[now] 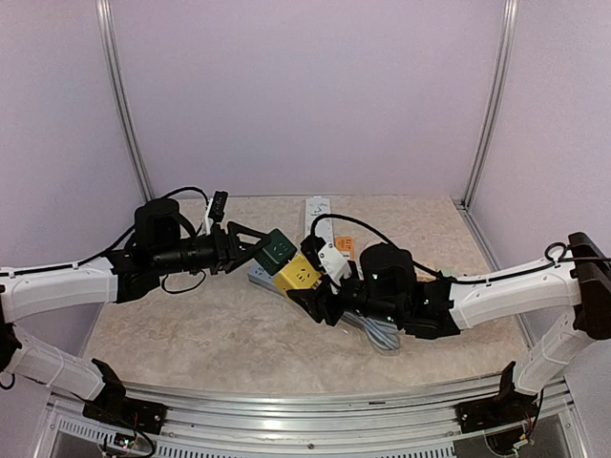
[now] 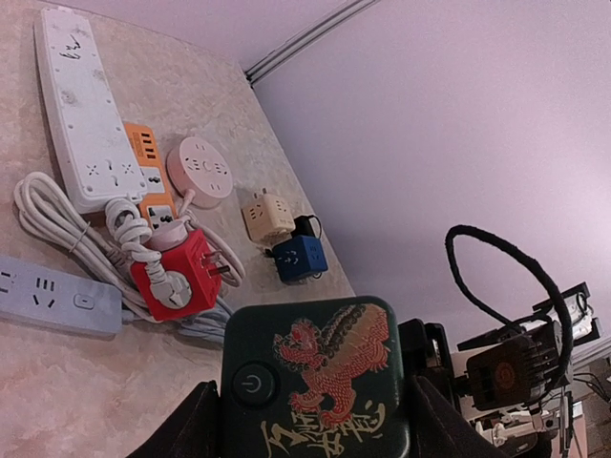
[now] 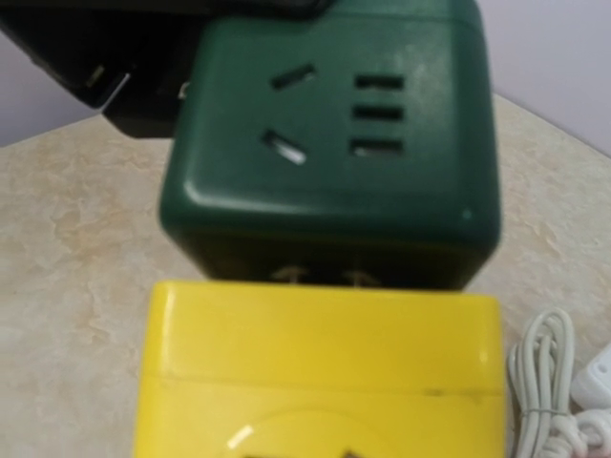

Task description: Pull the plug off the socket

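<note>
A dark green cube adapter with a red dragon print is close to a yellow cube socket, both held above the table. In the right wrist view the green cube sits just off the yellow cube, with two metal prongs showing in the narrow gap. My left gripper is shut on the green cube, its fingers on both sides. My right gripper is shut on the yellow cube. Its fingers are hidden in its wrist view.
A white power strip lies at the back, a grey strip under the cubes. Beside them are an orange strip, a round pink socket, a red cube with a white cable, a beige cube and a blue cube.
</note>
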`<state>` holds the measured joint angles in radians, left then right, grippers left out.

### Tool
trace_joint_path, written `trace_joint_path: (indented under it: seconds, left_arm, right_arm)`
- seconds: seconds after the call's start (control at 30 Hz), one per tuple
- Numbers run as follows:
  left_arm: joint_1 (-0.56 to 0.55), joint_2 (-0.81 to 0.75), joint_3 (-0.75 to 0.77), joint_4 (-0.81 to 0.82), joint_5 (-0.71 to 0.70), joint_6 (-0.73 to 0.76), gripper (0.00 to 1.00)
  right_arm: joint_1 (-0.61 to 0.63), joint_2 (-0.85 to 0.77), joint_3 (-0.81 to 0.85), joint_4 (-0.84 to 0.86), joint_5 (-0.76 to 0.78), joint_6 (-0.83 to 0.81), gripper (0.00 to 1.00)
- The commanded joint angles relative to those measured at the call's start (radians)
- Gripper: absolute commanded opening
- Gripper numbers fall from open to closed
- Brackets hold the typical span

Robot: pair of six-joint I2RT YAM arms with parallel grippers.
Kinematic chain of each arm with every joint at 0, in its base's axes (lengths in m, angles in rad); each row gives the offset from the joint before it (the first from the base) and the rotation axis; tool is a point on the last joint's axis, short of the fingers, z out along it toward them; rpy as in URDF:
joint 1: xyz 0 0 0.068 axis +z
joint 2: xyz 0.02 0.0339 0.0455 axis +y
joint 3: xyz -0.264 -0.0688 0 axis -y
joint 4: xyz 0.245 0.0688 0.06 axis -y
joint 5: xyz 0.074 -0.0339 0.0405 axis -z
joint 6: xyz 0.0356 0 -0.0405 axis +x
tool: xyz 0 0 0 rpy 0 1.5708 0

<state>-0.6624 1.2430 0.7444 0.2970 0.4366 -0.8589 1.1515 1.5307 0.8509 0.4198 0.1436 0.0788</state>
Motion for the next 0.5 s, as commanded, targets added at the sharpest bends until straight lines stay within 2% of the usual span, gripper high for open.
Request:
trace_joint_path:
  seconds: [0.0, 0.27, 0.47]
  left_arm:
    - [0.004, -0.017, -0.001, 0.015, -0.012, 0.036, 0.39]
    - [0.006, -0.036, -0.022, 0.017, -0.063, 0.018, 0.39]
    - [0.009, -0.053, -0.028, 0.006, -0.083, 0.013, 0.38]
  right_arm:
    - [0.018, -0.019, 0.055, 0.028, -0.055, 0.005, 0.00]
    - [0.035, 0.030, 0.145, -0.147, 0.191, 0.073, 0.00]
    - [0.036, 0.092, 0.239, -0.293, 0.316, 0.142, 0.00]
